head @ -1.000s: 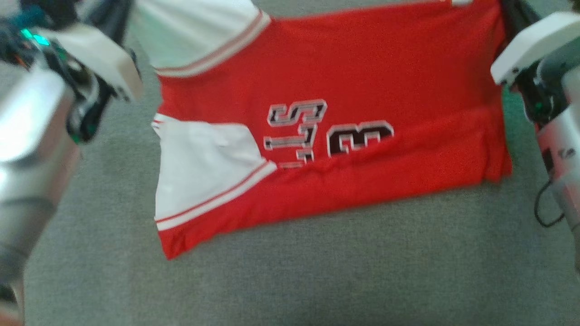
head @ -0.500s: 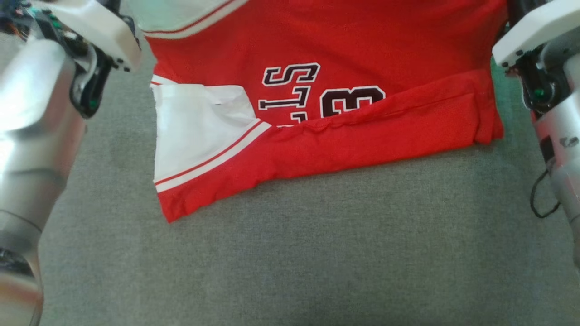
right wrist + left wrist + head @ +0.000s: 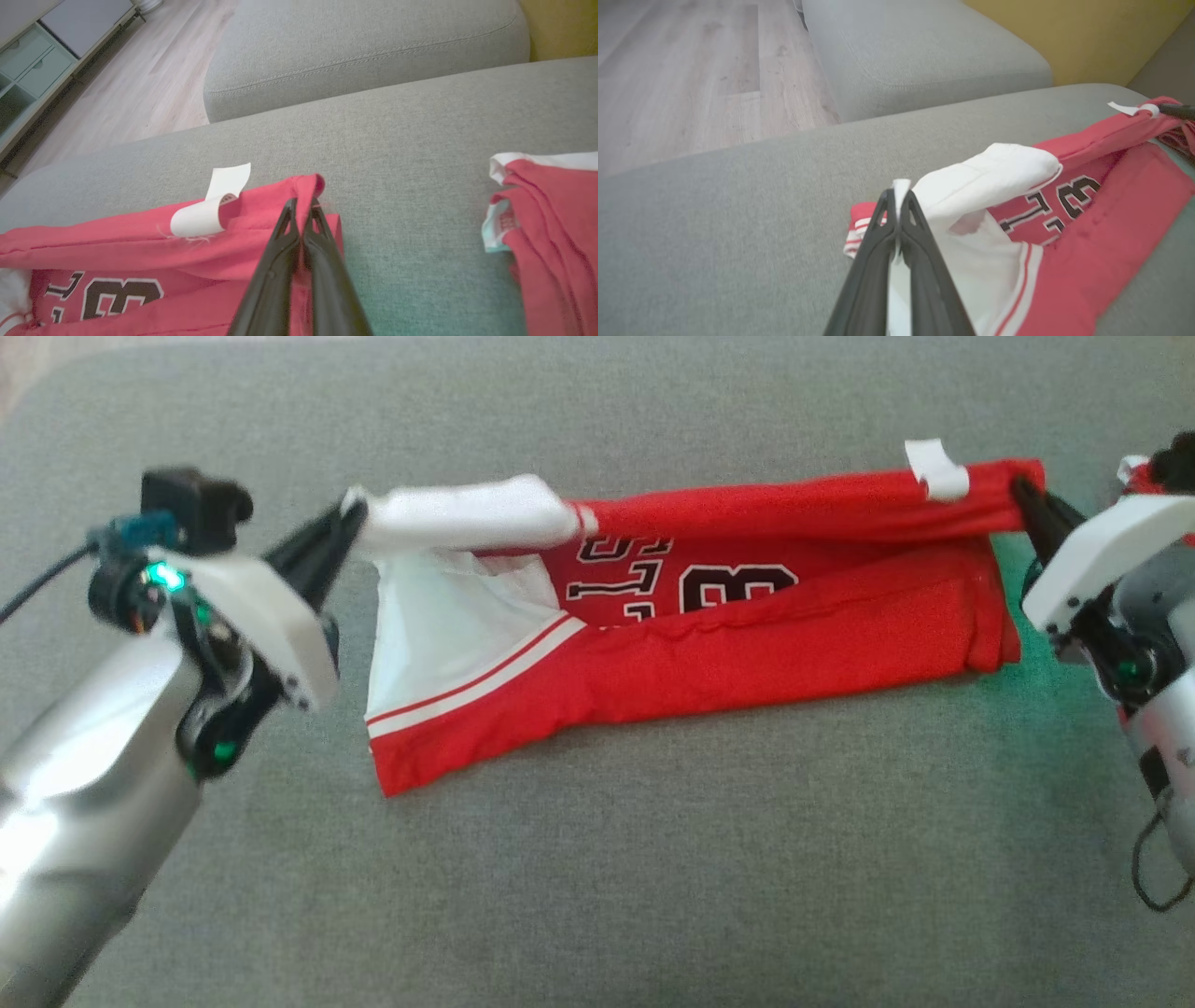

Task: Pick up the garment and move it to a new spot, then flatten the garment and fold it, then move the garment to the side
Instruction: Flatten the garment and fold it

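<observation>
The garment (image 3: 766,635) is a red jersey with white sleeves and black lettering, lying as a long band on the grey sofa cushion (image 3: 597,859). Its far edge is lifted and stretched between my two grippers, hanging over the lettering. My left gripper (image 3: 350,518) is shut on the white sleeve end (image 3: 999,172); in the left wrist view its tips (image 3: 896,200) pinch white cloth. My right gripper (image 3: 1018,490) is shut on the red hem corner, beside a white label (image 3: 936,469). The right wrist view shows that gripper (image 3: 302,207) pinching the red edge (image 3: 140,242).
Another red and white garment (image 3: 551,214) lies folded on the cushion just right of my right gripper. A second grey cushion (image 3: 924,51) stands beyond, with wooden floor (image 3: 691,70), a yellow wall (image 3: 1087,32) and a pale cabinet (image 3: 37,60) around it.
The camera has shifted. Both grippers have brought the held far edge toward me, so the jersey's upper part now drapes over the lettering and the band is narrower.
</observation>
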Controlling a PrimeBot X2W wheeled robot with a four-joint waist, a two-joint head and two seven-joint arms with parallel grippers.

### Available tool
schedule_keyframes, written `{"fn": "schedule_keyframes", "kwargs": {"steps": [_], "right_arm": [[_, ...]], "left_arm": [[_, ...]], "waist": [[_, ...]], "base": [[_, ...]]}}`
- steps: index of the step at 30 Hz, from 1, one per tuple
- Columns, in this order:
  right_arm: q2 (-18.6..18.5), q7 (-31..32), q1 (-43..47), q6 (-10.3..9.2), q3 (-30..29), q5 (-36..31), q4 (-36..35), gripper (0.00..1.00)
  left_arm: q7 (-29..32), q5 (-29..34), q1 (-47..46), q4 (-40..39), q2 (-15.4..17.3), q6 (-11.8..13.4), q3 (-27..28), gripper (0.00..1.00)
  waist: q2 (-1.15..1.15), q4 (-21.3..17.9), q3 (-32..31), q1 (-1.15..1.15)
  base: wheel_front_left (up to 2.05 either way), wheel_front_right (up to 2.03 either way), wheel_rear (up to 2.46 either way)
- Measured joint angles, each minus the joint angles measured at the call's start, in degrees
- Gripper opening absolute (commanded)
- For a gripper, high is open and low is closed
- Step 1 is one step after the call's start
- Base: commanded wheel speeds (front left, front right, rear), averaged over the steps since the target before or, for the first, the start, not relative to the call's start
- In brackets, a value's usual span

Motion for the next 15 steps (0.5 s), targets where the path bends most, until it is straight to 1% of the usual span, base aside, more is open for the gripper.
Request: {"fn": "schedule_keyframes", "kwargs": {"steps": [4, 6, 7, 11, 15], "right_arm": [[-1.1, 2.6, 1.6, 0.00, 1.5, 1.2, -1.3, 0.00], [-1.7, 4.2, 2.8, 0.00, 2.2, 1.9, -2.3, 0.00], [-2.6, 5.8, 3.7, 0.00, 3.1, 2.4, -2.8, 0.00], [-4.0, 8.4, 4.7, 0.00, 4.3, 2.7, -4.0, 0.00], [-4.5, 11.3, 5.1, 0.00, 5.3, 3.1, -4.8, 0.00]], "left_arm": [[4.1, -2.8, 4.4, -6.9, 3.9, 0.2, -0.5, 0.00], [6.3, -3.9, 6.4, -10.2, 5.7, 0.9, -0.9, 0.00], [8.1, -5.1, 8.5, -13.6, 7.4, 1.9, -1.6, 0.00], [11.3, -6.2, 11.8, -19.1, 9.8, 3.5, -2.6, 0.00], [14.3, -7.7, 13.1, -22.3, 11.3, 4.2, -4.0, 0.00]], "waist": [[0.00, 0.3, -1.5, 0.00], [0.00, 0.3, -2.2, 0.00], [0.00, 0.3, -2.8, 0.00], [0.00, 0.1, -3.2, 0.01], [0.00, 0.0, -3.2, 0.01]], "base": [[0.00, 0.00, 0.00], [0.00, 0.00, 0.00], [0.00, 0.00, 0.00], [0.00, 0.00, 0.00], [0.00, 0.00, 0.00]]}}
